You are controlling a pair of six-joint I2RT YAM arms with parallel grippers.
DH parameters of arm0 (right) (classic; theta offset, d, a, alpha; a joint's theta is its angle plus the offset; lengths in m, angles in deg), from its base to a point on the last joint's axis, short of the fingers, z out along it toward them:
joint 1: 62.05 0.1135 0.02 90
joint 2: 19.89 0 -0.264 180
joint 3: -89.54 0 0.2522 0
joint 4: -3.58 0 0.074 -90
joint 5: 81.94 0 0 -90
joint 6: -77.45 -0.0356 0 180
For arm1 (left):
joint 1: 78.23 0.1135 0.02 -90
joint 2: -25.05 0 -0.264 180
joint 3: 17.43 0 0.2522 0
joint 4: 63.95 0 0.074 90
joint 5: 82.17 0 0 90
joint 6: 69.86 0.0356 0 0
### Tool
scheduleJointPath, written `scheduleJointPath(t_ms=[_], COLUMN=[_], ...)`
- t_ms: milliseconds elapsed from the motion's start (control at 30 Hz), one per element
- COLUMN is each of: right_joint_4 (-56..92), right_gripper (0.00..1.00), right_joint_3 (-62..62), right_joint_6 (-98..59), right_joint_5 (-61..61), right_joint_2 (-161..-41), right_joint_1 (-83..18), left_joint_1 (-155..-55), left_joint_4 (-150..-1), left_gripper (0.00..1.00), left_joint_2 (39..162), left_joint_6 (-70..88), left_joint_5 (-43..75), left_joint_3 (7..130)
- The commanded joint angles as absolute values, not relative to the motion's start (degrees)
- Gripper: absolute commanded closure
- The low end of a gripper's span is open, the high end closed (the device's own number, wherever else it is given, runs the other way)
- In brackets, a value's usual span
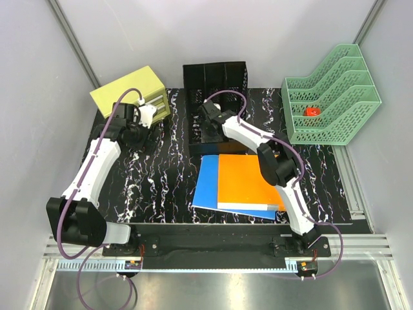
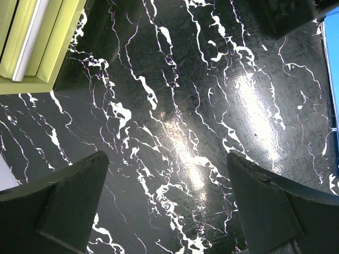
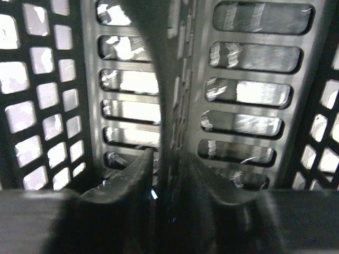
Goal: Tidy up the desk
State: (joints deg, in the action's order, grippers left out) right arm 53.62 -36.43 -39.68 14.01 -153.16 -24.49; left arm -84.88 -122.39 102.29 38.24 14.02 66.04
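The left arm [image 1: 97, 165] reached up from its base and bent at the elbow; the left gripper [image 1: 137, 134] hung just beside the yellow box [image 1: 132, 90], pointing down, its fingers [image 2: 69, 201] spread wide apart and holding nothing; the desk [image 1: 161, 174] lay flat under both arms, black with white veins, its long side running left to right; the black mesh file holder [image 1: 215, 76] stood at the far edge in the middle; the right arm [image 1: 284, 174] reached up and left over the blue folder [image 1: 205, 184] and the orange book [image 1: 248, 181] lying on it; the right gripper [image 1: 208, 123] was opening around a thin wall of the holder; a green tray [image 1: 335, 97] sat at the far right with a small red thing [image 1: 313, 111] inside.
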Motion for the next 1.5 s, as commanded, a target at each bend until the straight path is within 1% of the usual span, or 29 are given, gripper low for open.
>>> scheduleJointPath(t_ms=[0, 33, 67, 167, 200, 300, 333, 367, 400, 433, 467, 500, 533, 600, 633, 700, 733, 833, 1067, 1200, 1333, 1467], right_joint_4=[54.26, 54.52, 54.78, 56.54, 57.24, 58.3, 58.3, 58.13, 56.91, 56.11, 55.24, 53.75, 53.3, 53.12, 53.2, 53.29, 53.38, 54.26, 55.14, 52.95, 50.84, 47.94], right_gripper=[0.48, 0.42, 0.29, 0.1, 0.01, 0.0, 0.0, 0.0, 0.0, 0.0, 0.0, 0.0, 0.0, 0.0, 0.0, 0.0, 0.0, 0.0, 0.0, 0.0, 0.0, 0.0], right_joint_3=[-39.54, -39.54, -39.89, -40.42, -40.42, -38.32, -36.48, -31.68, -28.58, -21.16, -17.17, -13.04, -5.34, 1.65, 7.6, 12.73, 16.5, 21.18, 26.99, 29.28, 30.6, 31.39], right_joint_6=[-40.06, -39.45, -38.4, -36.29, -35.93, -35.58, -36.45, -37.06, -37.68, -38.82, -39.7, -40.49, -42.33, -44.36, -45.93, -47.35, -48.83, -50.86, -53.86, -53.25, -52.45, -52.36], right_joint_5=[14.55, 16.21, 17.27, 21.32, 22.11, 24.48, 25.19, 25.11, 24.41, 24.14, 24.4, 24.75, 25.19, 25.11, 25.37, 25.29, 25.28, 25.11, 24.85, 20.56, 17.64, 11.5], right_joint_2=[-151.38, -150.24, -149.53, -145.32, -144.0, -136.89, -131.73, -128.9, -122.78, -119.67, -116.51, -110.47, -107.72, -101.31, -99.71, -95.93, -95.13, -93.01, -93.71, -95.55, -99.51, -103.11], right_joint_1=[-22.41, -22.32, -22.32, -22.76, -23.37, -25.91, -26.88, -28.29, -31.0, -32.76, -34.35, -36.1, -40.39, -44.89, -48.3, -51.23, -52.46, -55.54, -61.16, -64.33, -64.51, -64.51], left_joint_1=[-85.35, -85.35, -85.44, -85.79, -86.05, -86.31, -86.4, -86.66, -86.84, -86.93, -87.28, -87.46, -87.72, -88.95, -89.56, -91.67, -92.29, -95.01, -98.35, -98.79, -98.8, -98.88], left_joint_4=[-121.83, -121.91, -121.83, -121.83, -121.74, -121.83, -121.83, -121.91, -121.92, -121.83, -121.83, -121.91, -121.92, -122.18, -122.35, -122.53, -122.62, -122.97, -124.72, -124.9, -125.25, -125.52], left_gripper=[0.01, 0.01, 0.01, 0.01, 0.01, 0.01, 0.01, 0.01, 0.01, 0.01, 0.01, 0.01, 0.01, 0.01, 0.01, 0.01, 0.01, 0.01, 0.01, 0.01, 0.01, 0.01], left_joint_2=[100.64, 100.73, 100.73, 101.17, 101.52, 102.57, 102.83, 103.19, 103.28, 103.36, 103.54, 103.63, 103.63, 103.89, 104.15, 104.68, 104.94, 106.26, 108.11, 108.29, 108.11, 107.76], left_joint_6=[38.77, 38.86, 39.03, 39.38, 39.47, 39.82, 39.82, 39.74, 39.82, 39.82, 39.82, 39.74, 39.65, 39.73, 39.74, 40.17, 40.26, 40.44, 40.35, 40.61, 40.61, 40.96], left_joint_5=[12.57, 12.4, 12.31, 11.43, 11.17, 10.2, 9.85, 9.76, 9.58, 9.5, 9.5, 9.58, 9.76, 9.85, 9.85, 9.5, 8.54, 6.7, 5.8, 5.28, 5.19, 4.66], left_joint_3=[65.68, 65.59, 65.5, 65.06, 65.06, 65.32, 65.41, 65.67, 65.76, 65.94, 66.03, 66.12, 66.29, 66.47, 66.82, 67.17, 67.69, 68.92, 71.83, 72.09, 72.36, 72.44])
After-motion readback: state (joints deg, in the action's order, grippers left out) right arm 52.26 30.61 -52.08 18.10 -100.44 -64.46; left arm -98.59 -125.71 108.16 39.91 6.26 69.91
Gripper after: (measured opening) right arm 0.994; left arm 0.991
